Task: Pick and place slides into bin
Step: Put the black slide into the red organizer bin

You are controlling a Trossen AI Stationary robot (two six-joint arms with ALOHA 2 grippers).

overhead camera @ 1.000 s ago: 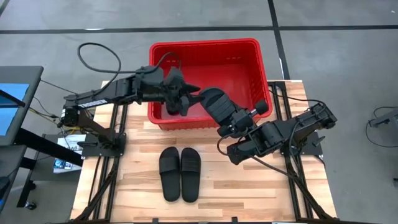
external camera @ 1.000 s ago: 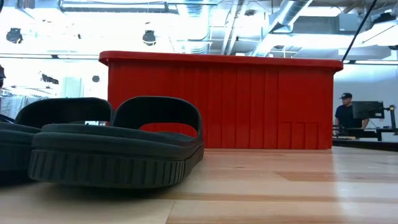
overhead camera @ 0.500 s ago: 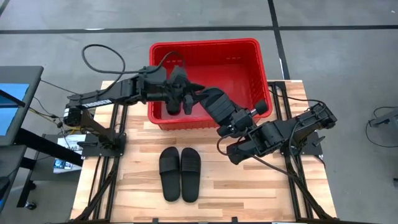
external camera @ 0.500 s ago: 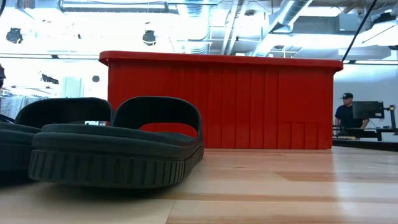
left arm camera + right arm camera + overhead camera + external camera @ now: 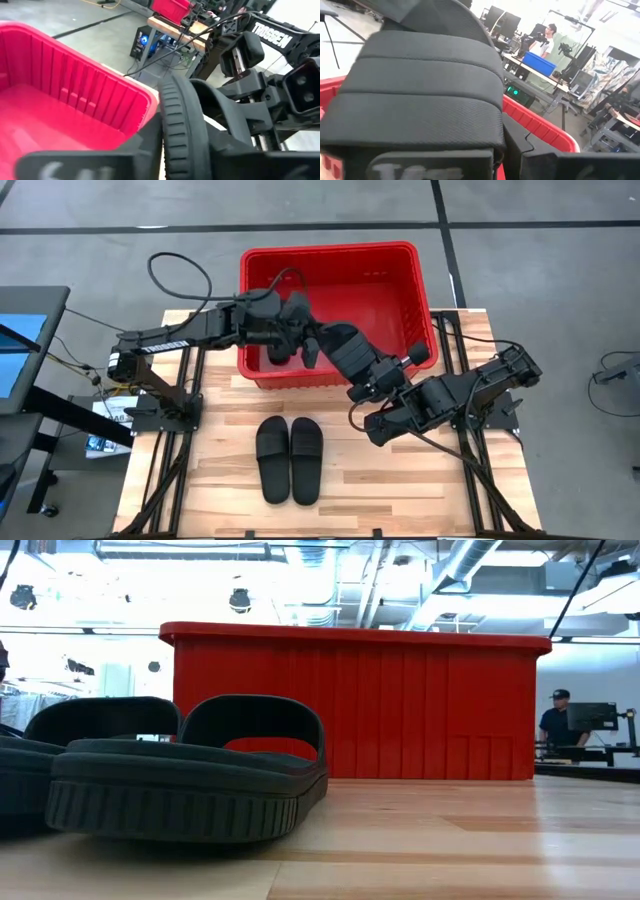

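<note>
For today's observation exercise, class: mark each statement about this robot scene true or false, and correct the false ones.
1. Two slides lie side by side on the table. True.
2. The bin is blue. False: it is red.
3. The right gripper holds a slide above the bin's near wall. True.
4. The left gripper rests on the table beside the pair. False: it is over the bin, holding a slide.
5. The bin stands between the pair and the table's near edge. False: it stands at the far edge.
</note>
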